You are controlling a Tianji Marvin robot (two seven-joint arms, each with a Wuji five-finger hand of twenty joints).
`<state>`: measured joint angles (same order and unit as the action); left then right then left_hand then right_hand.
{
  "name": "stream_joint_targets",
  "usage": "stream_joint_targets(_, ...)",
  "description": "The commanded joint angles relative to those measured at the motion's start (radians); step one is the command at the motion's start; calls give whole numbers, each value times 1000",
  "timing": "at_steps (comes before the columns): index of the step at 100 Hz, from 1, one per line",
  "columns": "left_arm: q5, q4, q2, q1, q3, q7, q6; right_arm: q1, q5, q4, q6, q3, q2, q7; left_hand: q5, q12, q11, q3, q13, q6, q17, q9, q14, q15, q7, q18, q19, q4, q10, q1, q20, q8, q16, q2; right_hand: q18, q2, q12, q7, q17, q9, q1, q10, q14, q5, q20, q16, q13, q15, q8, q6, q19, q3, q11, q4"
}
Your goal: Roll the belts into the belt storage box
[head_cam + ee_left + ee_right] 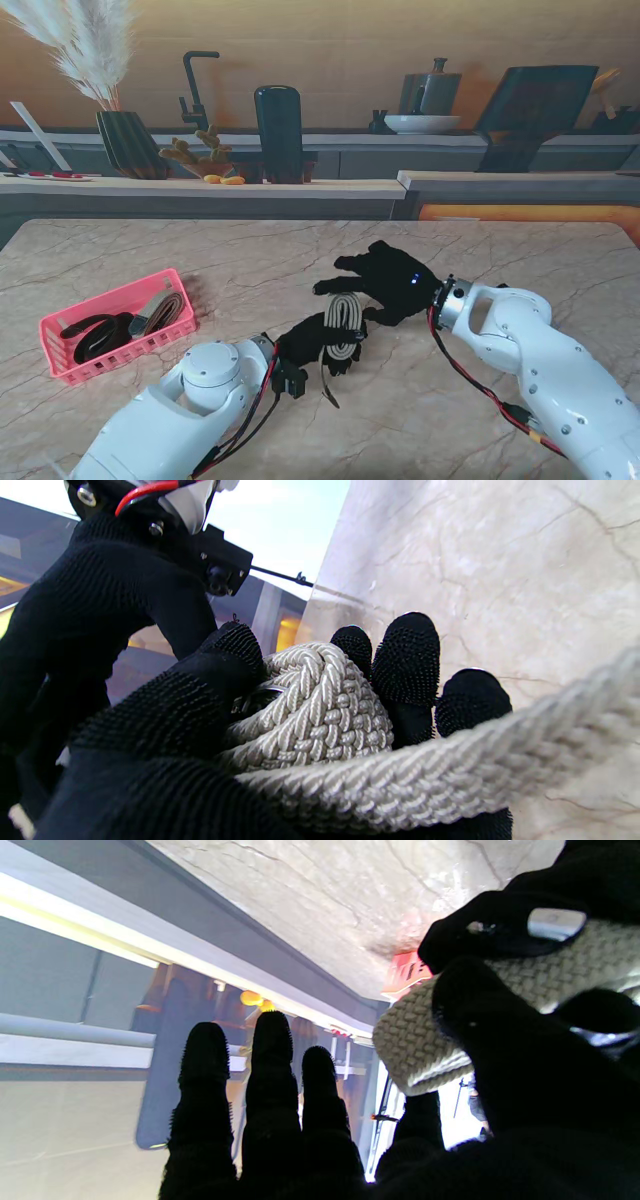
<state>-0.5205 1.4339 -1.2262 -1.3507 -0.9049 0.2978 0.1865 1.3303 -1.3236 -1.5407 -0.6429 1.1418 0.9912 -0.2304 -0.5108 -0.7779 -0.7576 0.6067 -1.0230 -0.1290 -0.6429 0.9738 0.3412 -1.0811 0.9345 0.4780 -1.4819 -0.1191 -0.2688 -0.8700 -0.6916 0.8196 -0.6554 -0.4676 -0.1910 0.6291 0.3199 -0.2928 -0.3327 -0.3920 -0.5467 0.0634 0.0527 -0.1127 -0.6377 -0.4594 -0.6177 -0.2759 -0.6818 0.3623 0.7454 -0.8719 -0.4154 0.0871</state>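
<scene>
while two belts (120,325) lie in pink box (62,368), left hand (310,343) clutching half-coiled woven belt (345,322); right hand (385,282) fingers spread, holding nothing visible.

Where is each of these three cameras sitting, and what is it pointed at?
Stand camera: above the shoulders, looking down at the marble table; both white arms, left robot hand, right robot hand, pink basket.
Left wrist camera: looks along black fingers closed around the beige belt.
Right wrist camera: looks along spread fingers toward the counter.
Shared: all three show the beige belt.
</scene>
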Motion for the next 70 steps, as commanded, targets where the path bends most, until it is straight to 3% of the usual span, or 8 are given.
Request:
stream_joint_targets(1, 3, 3, 2, 5, 1, 9, 6, -25, 0, 8, -18, -19, 3, 11, -17, -4, -106, 158, -22, 11, -9, 81, 14, -26, 52, 41, -48, 26, 59, -55, -20, 24, 9, 64, 11, 14, -10, -108, 6, 11, 16, -14, -13, 19, 1, 2, 14, 8, 21, 3, -25, -19, 19, -15)
stream_joint_targets(9, 1, 5, 2, 4, -1, 9, 9, -51, 13, 31, -37, -46, 3, 16, -16, -4, -105, 159, -22, 7, -10, 81, 18, -26, 51, 43, -49, 28, 54, -55, -21, 28, 10, 64, 17, 7, -3, -246, -2, -34, 13, -39, -27, -25, -2, -13, -14, -14, 43, 13, -18, -18, 8, -14)
stream_joint_targets(13, 0, 5, 3, 4, -2, 10, 9, -61, 19, 42, -44, -58, 3, 18, -16, -4, -106, 159, -22, 7, -10, 82, 18, -26, 51, 44, -49, 28, 58, -54, -21, 31, 10, 63, 18, 0, 8, -320, -7, -68, 12, -58, -35, -52, -4, -28, -30, -21, 109, 15, -15, -16, 8, -14)
stream_joint_targets(27, 1, 13, 2, -2, -9, -1, 9, -95, 44, 89, -73, -98, 7, -3, -16, -1, -104, 157, -24, 3, -13, 82, 20, -26, 46, 44, -49, 27, 56, -54, -22, 31, 12, 64, 23, -23, 37, -445, -51, -336, -5, -120, -83, -371, -10, -79, -142, -101, 105, 31, 12, -14, -39, 2)
stream_joint_targets(30, 0, 15, 1, -4, -11, -6, 9, -99, 50, 99, -77, -106, 8, -9, -15, 0, -103, 155, -24, 5, -13, 81, 21, -26, 45, 44, -49, 26, 55, -53, -22, 31, 12, 66, 23, -17, 57, -507, -56, -394, -30, -132, -93, -415, -6, -102, -160, -118, 184, 56, 18, 9, -39, 58)
stream_joint_targets(34, 0, 17, 0, -7, -14, -14, 9, -106, 55, 113, -84, -115, 10, -24, -15, 1, -102, 153, -23, 3, -14, 81, 21, -26, 43, 44, -49, 24, 52, -53, -22, 31, 12, 65, 21, -6, 76, -623, -68, -490, -61, -150, -106, -478, -5, -132, -193, -157, 263, 105, 29, 49, -63, 92)
stream_joint_targets(47, 7, 26, -5, -16, -23, -55, 12, -111, 75, 133, -104, -125, 15, -41, -9, 11, -93, 117, -8, 0, 3, 71, 30, -17, 20, 43, -42, 15, 45, -53, -24, 14, 16, 81, -6, -37, 110, -730, -80, -722, -56, -176, -114, -707, -4, -198, -263, -266, 393, 116, 43, 69, -93, 109)
stream_joint_targets(70, 41, 48, -28, -51, -43, -203, -21, -49, 71, 101, -9, -77, 21, -83, 21, 67, 66, -223, 162, -3, 177, -59, 79, 145, -311, 7, 98, 77, 25, 44, -31, -191, 10, 225, -41, 18, 114, -779, -87, -792, -47, -139, -104, -776, 2, -264, -293, -398, 485, 36, 63, -24, -153, 135)
